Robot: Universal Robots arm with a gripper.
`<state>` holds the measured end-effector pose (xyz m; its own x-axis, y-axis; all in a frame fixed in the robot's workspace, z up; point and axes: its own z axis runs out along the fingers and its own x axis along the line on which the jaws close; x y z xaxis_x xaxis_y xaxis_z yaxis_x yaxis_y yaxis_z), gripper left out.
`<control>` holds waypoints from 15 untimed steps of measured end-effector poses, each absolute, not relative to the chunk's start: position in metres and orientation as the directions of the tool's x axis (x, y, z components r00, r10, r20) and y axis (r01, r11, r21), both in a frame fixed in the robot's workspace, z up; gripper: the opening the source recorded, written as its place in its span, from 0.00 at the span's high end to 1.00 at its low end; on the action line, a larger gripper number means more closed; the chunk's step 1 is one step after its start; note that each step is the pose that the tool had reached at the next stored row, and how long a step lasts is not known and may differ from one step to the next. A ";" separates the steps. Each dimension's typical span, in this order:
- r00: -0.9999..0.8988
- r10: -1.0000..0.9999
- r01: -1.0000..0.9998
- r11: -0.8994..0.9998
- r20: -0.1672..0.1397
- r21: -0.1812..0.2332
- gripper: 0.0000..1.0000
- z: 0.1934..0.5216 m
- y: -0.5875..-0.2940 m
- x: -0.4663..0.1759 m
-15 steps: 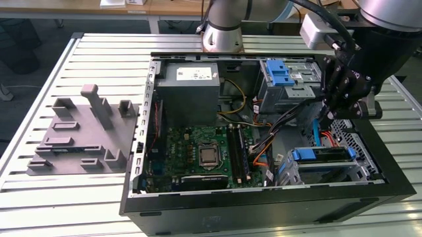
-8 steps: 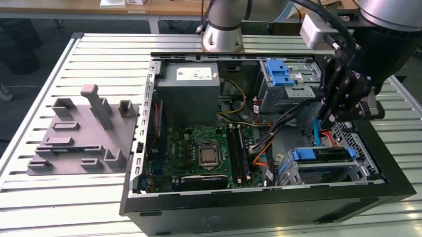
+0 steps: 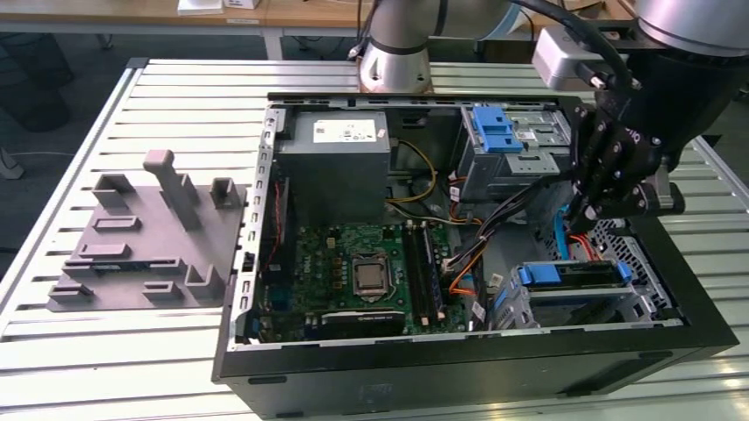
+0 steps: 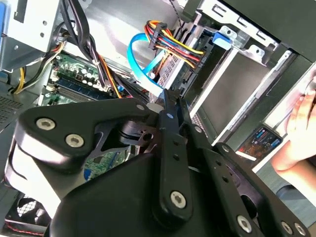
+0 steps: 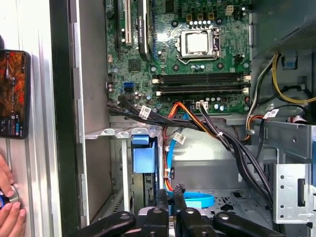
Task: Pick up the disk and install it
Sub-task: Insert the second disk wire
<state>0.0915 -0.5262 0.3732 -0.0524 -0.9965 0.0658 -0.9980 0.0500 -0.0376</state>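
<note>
The disk (image 3: 570, 275) is a silver drive with blue rails. It sits in the lower bay at the front right corner of the open computer case (image 3: 468, 368). My gripper (image 3: 597, 209) hangs just above and behind that bay, shut and holding nothing. In the first wrist view the fingertips (image 5: 171, 191) are pressed close together beside the disk's blue end (image 5: 143, 160). A blue data cable (image 5: 195, 200) loops under them. In the second wrist view the gripper (image 4: 168, 98) points at the cabled end of the drive cage.
The motherboard (image 3: 363, 272), a grey power supply (image 3: 339, 158) and an upper bay with a blue latch (image 3: 503, 132) fill the case. Cable bundles (image 5: 217, 133) cross near the gripper. A grey fixture (image 3: 153, 237) lies to the exterior view's left. A hand (image 5: 7, 210) and a phone (image 5: 12, 94) rest outside the case.
</note>
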 end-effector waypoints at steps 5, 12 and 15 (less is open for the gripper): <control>-0.052 -0.997 -0.998 0.050 0.065 -0.036 0.84 0.372 -0.527 0.096; -0.052 -0.998 -0.998 0.051 0.030 -0.029 0.84 0.368 -0.536 0.099; -0.053 -0.998 -0.998 0.053 0.018 -0.027 0.84 0.366 -0.539 0.099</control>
